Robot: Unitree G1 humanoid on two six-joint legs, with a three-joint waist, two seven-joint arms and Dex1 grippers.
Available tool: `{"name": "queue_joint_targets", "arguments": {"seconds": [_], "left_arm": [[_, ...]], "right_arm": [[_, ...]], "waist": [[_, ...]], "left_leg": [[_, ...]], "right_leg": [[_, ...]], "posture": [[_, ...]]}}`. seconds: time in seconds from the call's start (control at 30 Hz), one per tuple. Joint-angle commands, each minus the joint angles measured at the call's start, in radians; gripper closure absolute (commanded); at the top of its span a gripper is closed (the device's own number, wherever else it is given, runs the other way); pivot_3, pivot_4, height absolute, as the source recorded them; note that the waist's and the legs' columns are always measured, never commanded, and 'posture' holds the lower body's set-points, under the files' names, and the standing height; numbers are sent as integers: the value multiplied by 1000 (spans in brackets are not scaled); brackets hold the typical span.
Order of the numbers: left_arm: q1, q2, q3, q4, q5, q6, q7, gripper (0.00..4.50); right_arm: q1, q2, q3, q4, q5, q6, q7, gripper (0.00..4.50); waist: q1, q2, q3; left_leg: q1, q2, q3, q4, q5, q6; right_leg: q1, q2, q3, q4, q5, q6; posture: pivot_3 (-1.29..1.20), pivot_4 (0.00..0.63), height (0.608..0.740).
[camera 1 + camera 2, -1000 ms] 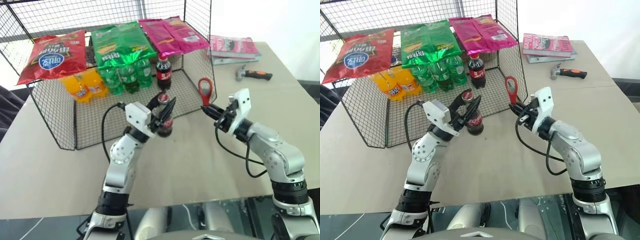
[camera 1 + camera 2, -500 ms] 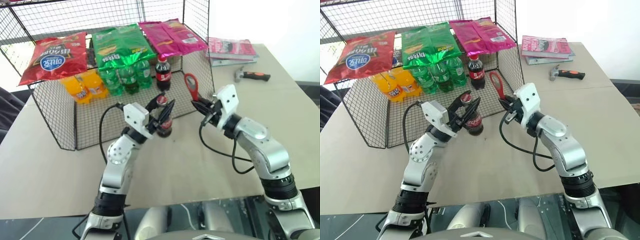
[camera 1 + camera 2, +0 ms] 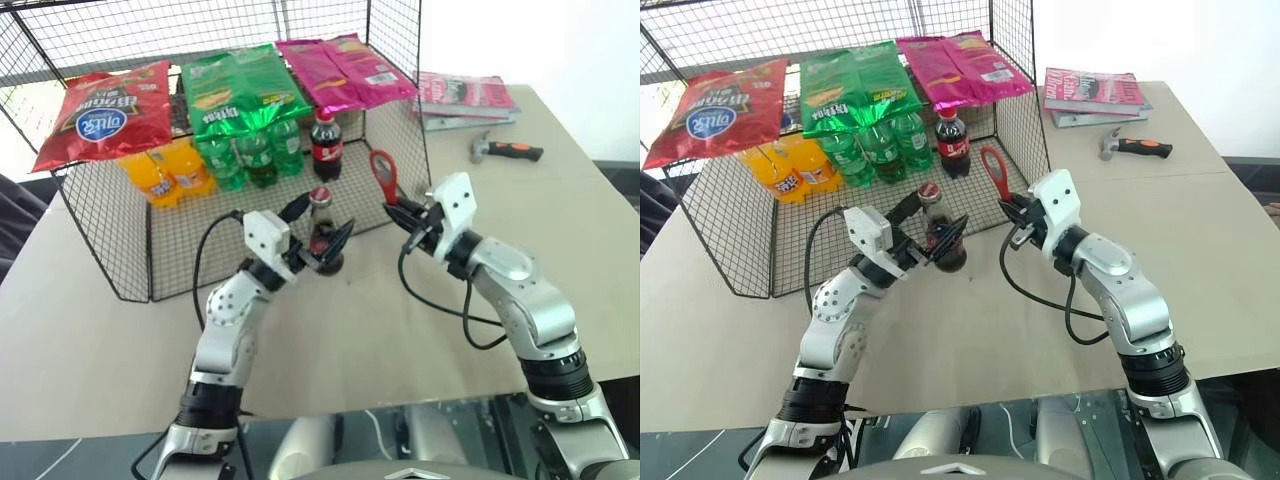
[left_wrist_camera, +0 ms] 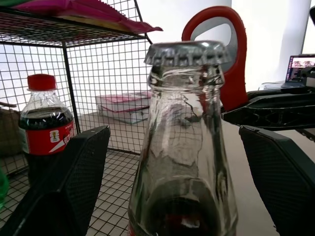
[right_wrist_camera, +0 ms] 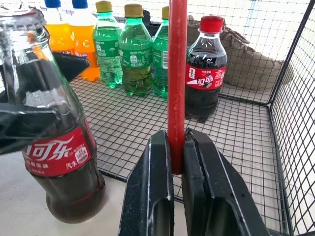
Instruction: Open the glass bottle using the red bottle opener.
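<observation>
The glass bottle point(image 3: 322, 238) stands upright on the table at the open mouth of the wire basket, its metal cap point(image 4: 187, 53) still on. My left gripper point(image 3: 318, 225) is open; its two black fingers point(image 4: 74, 182) flank the bottle's neck on either side, apart from the glass. My right gripper point(image 3: 402, 214) is shut on the handle of the red bottle opener point(image 3: 382, 172). It holds the opener upright with the ring head on top, a short way right of the bottle's cap. The same opener point(image 5: 176, 73) rises between the closed fingers in the right wrist view.
The wire basket point(image 3: 120, 230) holds snack bags, green and orange drink bottles, and a cola bottle with a red screw cap point(image 3: 326, 146) just behind the glass bottle. Books point(image 3: 465, 95) and a hammer point(image 3: 505, 151) lie at the table's far right.
My left gripper has opened and let go of the glass bottle, which now stands on its own. The red opener in my right gripper has swung left, nearer the bottle.
</observation>
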Motion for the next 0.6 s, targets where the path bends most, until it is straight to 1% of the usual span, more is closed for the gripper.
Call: {"name": "queue_joint_targets", "arguments": {"seconds": [0.03, 0.17, 0.3, 0.6], "left_arm": [[-20, 26, 24, -25, -54, 10, -61, 56], [-40, 66, 40, 2, -108, 50, -146, 56], [-63, 99, 44, 52, -128, 75, -218, 56], [-147, 115, 58, 161, -130, 80, -308, 56]], "right_arm": [[-2, 1, -25, -20, 3, -16, 3, 4500], [-4, 1, -27, -15, 3, -17, 3, 4500], [-4, 4, -29, -15, 3, -17, 1, 4500], [1, 5, -32, -25, 3, -10, -8, 4500]], "waist": [[0, 0, 0], [-1, 0, 0], [-6, 0, 0], [-17, 0, 0]], "left_leg": [[0, 0, 0, 0, 0, 0], [0, 0, 0, -2, 0, 0], [0, 0, 0, -3, 0, 0], [0, 0, 0, -4, 0, 0]], "right_leg": [[0, 0, 0, 0, 0, 0], [0, 0, 0, -1, 0, 0], [-1, 0, 0, -1, 0, 0], [-1, 0, 0, -1, 0, 0]], "posture": [[0, 150, 740], [0, 150, 740], [0, 150, 740], [0, 150, 740]]}}
